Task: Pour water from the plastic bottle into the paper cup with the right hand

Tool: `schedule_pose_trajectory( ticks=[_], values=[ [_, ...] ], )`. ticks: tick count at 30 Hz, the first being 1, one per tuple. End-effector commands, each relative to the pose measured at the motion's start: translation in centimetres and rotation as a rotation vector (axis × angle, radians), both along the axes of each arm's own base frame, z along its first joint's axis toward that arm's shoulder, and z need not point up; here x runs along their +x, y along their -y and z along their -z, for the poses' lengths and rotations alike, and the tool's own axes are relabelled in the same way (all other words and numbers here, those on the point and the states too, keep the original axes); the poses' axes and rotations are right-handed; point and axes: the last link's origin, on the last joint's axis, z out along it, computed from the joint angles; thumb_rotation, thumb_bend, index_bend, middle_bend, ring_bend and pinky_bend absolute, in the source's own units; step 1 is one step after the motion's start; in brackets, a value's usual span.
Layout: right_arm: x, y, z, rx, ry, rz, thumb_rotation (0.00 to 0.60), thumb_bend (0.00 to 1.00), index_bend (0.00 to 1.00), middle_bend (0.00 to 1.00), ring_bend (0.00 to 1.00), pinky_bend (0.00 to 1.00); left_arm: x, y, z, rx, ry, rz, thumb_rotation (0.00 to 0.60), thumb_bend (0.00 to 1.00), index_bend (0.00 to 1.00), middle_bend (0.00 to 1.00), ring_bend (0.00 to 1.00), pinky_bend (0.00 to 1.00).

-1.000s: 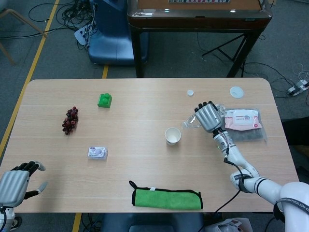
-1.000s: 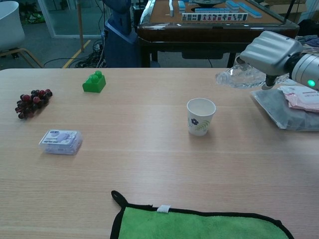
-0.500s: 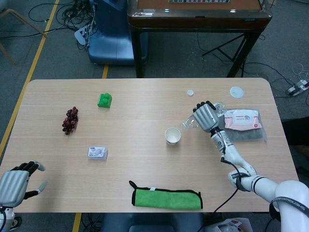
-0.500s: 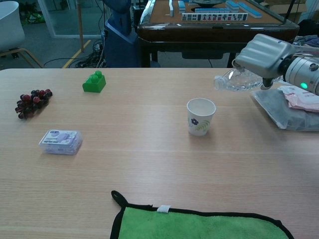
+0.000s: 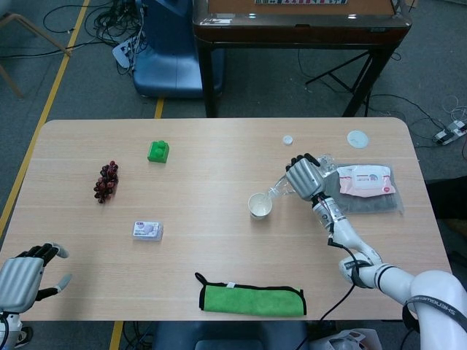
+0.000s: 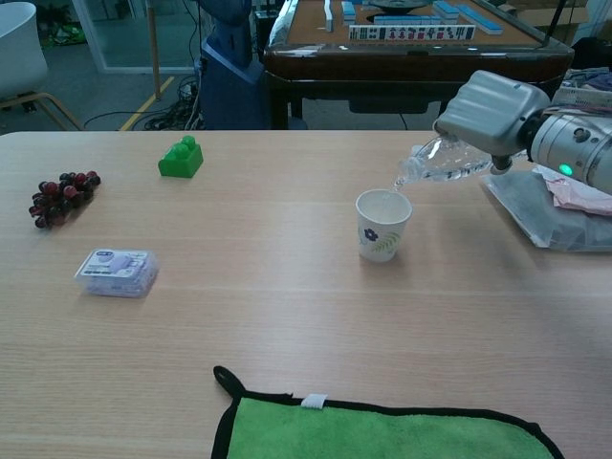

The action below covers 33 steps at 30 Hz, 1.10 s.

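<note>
Right hand (image 6: 490,110) under my control grips the plastic bottle (image 6: 440,162), tilted neck-down just above the rim of the paper cup (image 6: 382,225), which stands upright on the table (image 6: 287,287). Left hand (image 5: 20,281) hangs at the table's near-left edge, fingers apart, holding nothing.

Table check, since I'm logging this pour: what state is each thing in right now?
plastic bottle: uncapped, tipped, mouth over the cup, water running out
paper cup: upright, taking water
right hand: grips the bottle
left hand: holds nothing, fingers apart
green cloth: lying flat
wipes pack: flap closed
bottle cap: off, lying on the table
</note>
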Motion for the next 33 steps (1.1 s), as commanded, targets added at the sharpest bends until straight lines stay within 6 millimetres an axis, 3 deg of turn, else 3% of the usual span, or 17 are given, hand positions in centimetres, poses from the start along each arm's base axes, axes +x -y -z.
schedule_pose_trajectory(
  ticks=[1, 22, 33],
  values=[
    [0.13, -0.01, 0.10, 0.001, -0.006, -0.002, 0.600, 0.16, 0.62, 0.64, 0.55, 0.63, 0.00, 0.00, 0.00, -0.001, 0.000, 0.000, 0.600, 0.21, 0.44, 0.38, 0.39, 0.52],
    [0.39, -0.18, 0.34, -0.007, -0.057, -0.022, 0.600, 0.16, 0.62, 0.64, 0.55, 0.63, 0.00, -0.02, -0.02, 0.000, -0.001, 0.000, 0.600, 0.21, 0.44, 0.38, 0.39, 0.52],
    [0.09, -0.23, 0.68, 0.008, 0.021, 0.006, 0.600, 0.16, 0.62, 0.64, 0.55, 0.63, -0.01, -0.05, -0.02, -0.001, -0.001, -0.001, 0.600, 0.21, 0.44, 0.38, 0.39, 0.52]
  ],
)
